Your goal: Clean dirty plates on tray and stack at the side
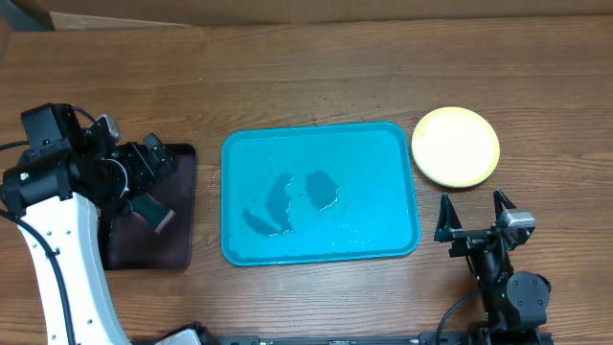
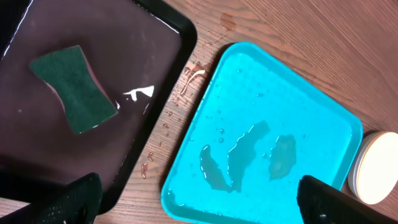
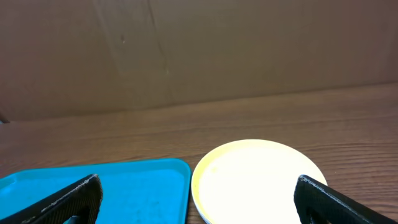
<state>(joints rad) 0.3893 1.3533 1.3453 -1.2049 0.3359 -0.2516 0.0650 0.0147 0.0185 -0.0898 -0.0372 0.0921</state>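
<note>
Turquoise plastic, the tray (image 1: pixel 374 153) lies mid-worktop (image 1: pixel 316 67) with puddles of water (image 1: pixel 287 203) pooled near its middle. The plates (image 1: pixel 456 146) sit stacked on the wood just off its far right corner, close to the rim but apart from it, the yellow-green one on top. My right hand (image 1: pixel 471 201) hangs released with its jaws spread wide beside the tray's near right corner, short of the plates. My left hand (image 1: pixel 158 163) is just as wide and grasps nothing, above the dark tray (image 1: pixel 144 251) on the left, where a green sponge (image 2: pixel 73 88) lies flat.
</note>
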